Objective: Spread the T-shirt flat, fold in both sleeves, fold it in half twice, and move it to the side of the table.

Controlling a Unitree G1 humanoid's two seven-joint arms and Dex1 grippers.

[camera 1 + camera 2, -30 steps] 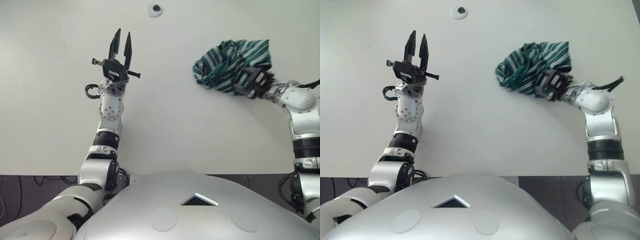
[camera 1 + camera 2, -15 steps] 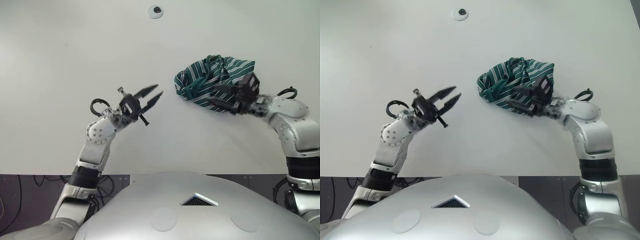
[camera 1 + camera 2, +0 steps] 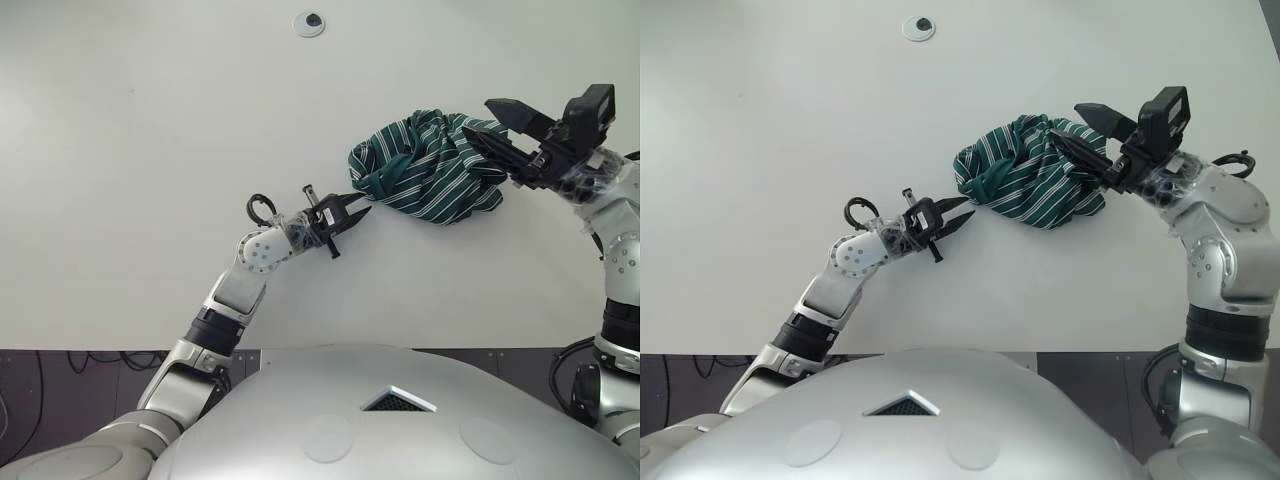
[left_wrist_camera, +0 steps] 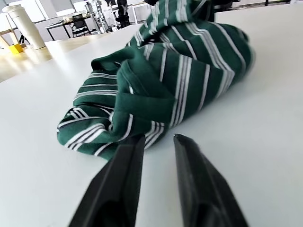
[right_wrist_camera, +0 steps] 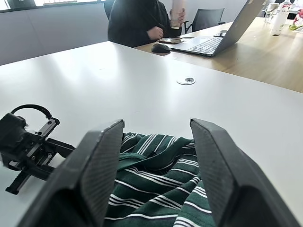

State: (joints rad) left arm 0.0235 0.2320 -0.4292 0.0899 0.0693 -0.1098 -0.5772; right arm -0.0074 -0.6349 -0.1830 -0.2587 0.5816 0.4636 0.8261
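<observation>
On the desk's (image 3: 150, 150) right half, what moved in the last second? (op.)

Entry: T-shirt (image 3: 425, 180) dragged from near the right edge toward the middle. It lies bunched in a heap, right of centre, well clear of the near edge. Nothing spread, no sleeve identifiable. (obs.)

And the right claw (image 3: 476, 116)? (op.)

Was buried in the heap's right side a second ago. Now up and off it, fingers partly apart, gripping nothing. Lower finger sits over the top of the cloth; contact not resolvable. (obs.)

And the left claw (image 3: 358, 208)? (op.)

Pointed at the far edge before, well apart from the shirt. Has swung across and low: tips just short of the heap's near-left hem, fingers a narrow gap apart, holding nothing. (obs.)

Reading? (op.)

Judgement: the repositioning drag looks finished and spreading has not begun. Left claw is set to pinch the hem. The right, released, likely re-grasps the opposite side so the two can pull the cloth apart. All folds outstanding. Risk: pinching several layers at once, so the heap slides instead of opening. (obs.)
</observation>
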